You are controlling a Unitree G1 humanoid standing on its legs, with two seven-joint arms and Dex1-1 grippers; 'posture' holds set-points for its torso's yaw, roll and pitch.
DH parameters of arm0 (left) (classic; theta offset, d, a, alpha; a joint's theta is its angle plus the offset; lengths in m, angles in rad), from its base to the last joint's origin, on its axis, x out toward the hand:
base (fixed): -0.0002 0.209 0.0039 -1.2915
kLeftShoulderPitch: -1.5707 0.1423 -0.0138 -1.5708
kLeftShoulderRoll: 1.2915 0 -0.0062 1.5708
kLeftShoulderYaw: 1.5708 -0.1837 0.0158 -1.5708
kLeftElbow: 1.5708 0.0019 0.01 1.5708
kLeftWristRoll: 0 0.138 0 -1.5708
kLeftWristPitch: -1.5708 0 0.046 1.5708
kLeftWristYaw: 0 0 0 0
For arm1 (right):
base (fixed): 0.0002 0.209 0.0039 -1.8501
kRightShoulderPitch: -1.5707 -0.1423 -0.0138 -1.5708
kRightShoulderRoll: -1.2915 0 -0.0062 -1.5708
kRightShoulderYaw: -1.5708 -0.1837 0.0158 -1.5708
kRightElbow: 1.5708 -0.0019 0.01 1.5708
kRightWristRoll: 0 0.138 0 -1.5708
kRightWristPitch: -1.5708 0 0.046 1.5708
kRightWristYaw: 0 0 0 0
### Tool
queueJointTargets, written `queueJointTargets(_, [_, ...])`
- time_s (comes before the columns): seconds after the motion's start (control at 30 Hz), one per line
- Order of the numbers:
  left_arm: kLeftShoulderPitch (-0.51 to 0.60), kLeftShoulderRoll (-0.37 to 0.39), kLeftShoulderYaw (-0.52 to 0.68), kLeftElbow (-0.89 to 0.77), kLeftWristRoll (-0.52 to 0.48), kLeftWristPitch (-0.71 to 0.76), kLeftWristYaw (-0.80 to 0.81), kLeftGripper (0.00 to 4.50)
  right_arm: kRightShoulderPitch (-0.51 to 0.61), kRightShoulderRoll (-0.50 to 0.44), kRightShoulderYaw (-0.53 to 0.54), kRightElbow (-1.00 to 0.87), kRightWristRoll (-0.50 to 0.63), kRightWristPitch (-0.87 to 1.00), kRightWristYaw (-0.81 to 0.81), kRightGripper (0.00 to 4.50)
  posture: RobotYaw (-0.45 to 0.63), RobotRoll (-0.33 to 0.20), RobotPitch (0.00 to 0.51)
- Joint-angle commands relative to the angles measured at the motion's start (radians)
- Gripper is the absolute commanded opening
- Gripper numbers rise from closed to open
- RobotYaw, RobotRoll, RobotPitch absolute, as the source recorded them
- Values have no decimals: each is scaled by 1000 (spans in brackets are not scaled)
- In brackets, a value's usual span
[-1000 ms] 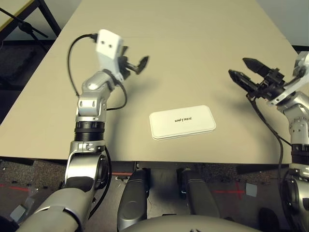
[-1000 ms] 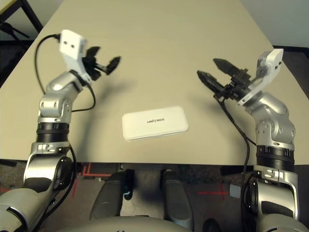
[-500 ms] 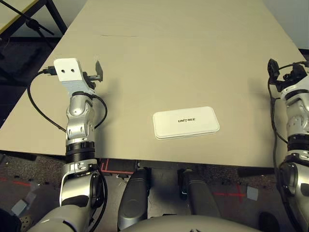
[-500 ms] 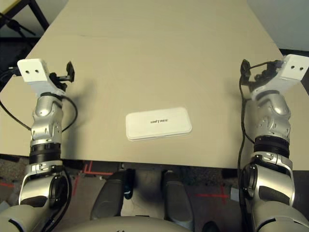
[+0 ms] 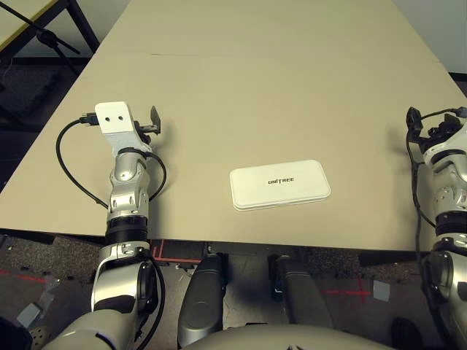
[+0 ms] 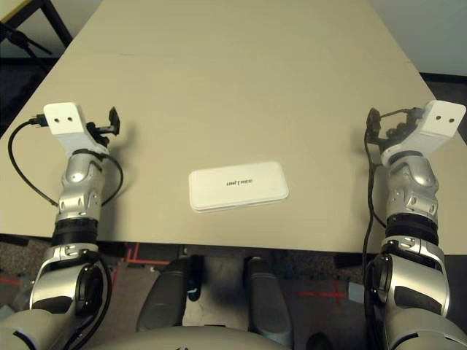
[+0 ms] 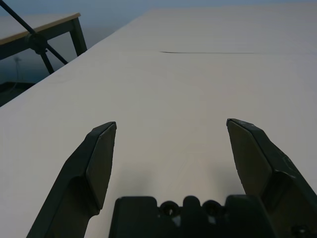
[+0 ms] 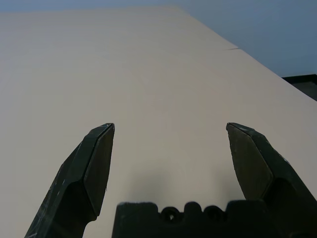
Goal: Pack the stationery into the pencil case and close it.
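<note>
Pale beige and smooth, the counter (image 5: 241, 95) runs away from the robot, its near edge straight and a thin dark seam line (image 7: 208, 52) crossing part of its far surface.

Over the counter's left side is the left pincer (image 7: 171, 124), its two black fingers spread wide apart, with only bare tabletop between them and nothing in their hold. Over the right side, the right pincer (image 8: 170, 125) matches it: fingers wide apart, empty.

Behind each pincer comes a white bracket with two small dark holes, the left bracket (image 6: 67, 124) and the right bracket (image 6: 441, 124), a black cable (image 5: 64, 162) looping out from the left one. Silver forearms with black bands follow, the left forearm (image 5: 128, 191) and the right forearm (image 6: 413, 186), reaching forward over the near edge.

Between the two arms, well apart from both pincers, the white pencil case (image 5: 280, 191) lies flat and closed near the counter's front edge, slightly slanted, its rounded lid up with "UNITREE" printed in dark letters.

Farther out, beyond the counter's left edge, stands another table (image 7: 39, 29) on dark legs. Below the near edge, red tape lines (image 5: 350, 292) mark the floor (image 5: 51, 255).
</note>
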Motion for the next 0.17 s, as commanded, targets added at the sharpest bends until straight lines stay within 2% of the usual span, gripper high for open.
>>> queueJointTargets(0.03, [-8,1,-9,33,-10,-17,-4,4479,26,11,4,-40,6,17,11,4500,71,0,196])
queueJointTargets(0.17, [-4,3,-7,41,-17,-16,-8,4479,51,28,9,-86,16,41,30,4500,67,0,196])
